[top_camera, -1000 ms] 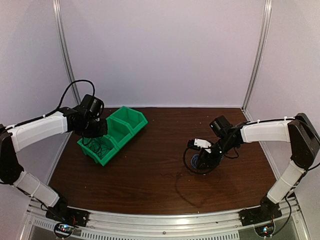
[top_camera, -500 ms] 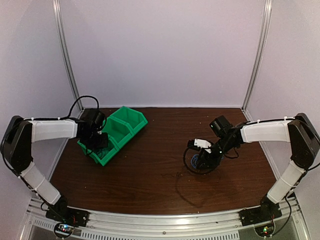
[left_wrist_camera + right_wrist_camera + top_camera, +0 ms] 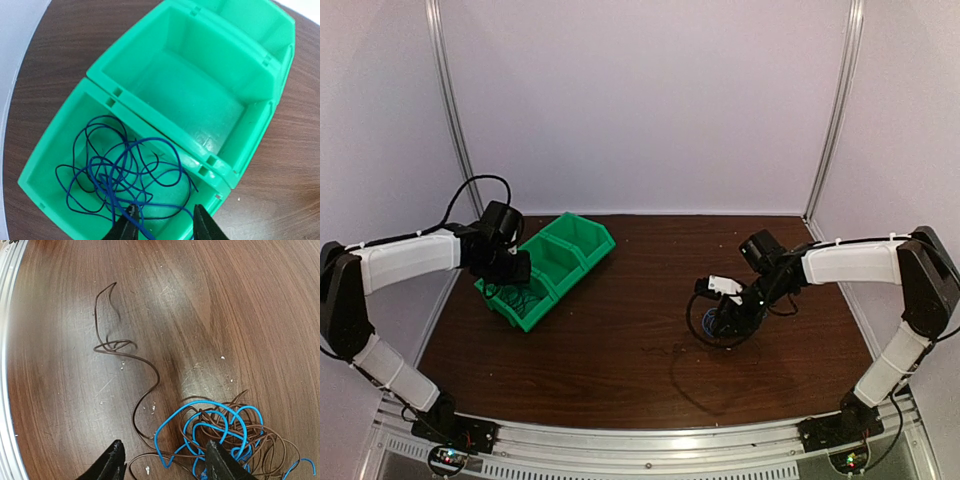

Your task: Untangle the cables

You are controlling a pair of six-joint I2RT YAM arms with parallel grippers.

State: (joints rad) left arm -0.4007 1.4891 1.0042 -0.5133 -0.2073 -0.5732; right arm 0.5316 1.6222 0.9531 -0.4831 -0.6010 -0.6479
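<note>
The left tool [image 3: 165, 212] is hanging open over binned blue cables [image 3: 117, 170] — the right tool [image 3: 165, 446], open too, is hovering over the tangle [image 3: 220, 427], likely needing one strand pinched.

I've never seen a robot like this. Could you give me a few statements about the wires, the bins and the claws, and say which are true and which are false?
1. The dark blue wire lies coiled in an end compartment of the green bins. True.
2. The middle compartment also holds wire. False: it is empty.
3. The tangle by the right gripper lies on the table. True.
4. That tangle is all one colour. False: bright blue and brown strands are mixed.
5. The left gripper is clamped shut. False: its fingers stand apart.
</note>
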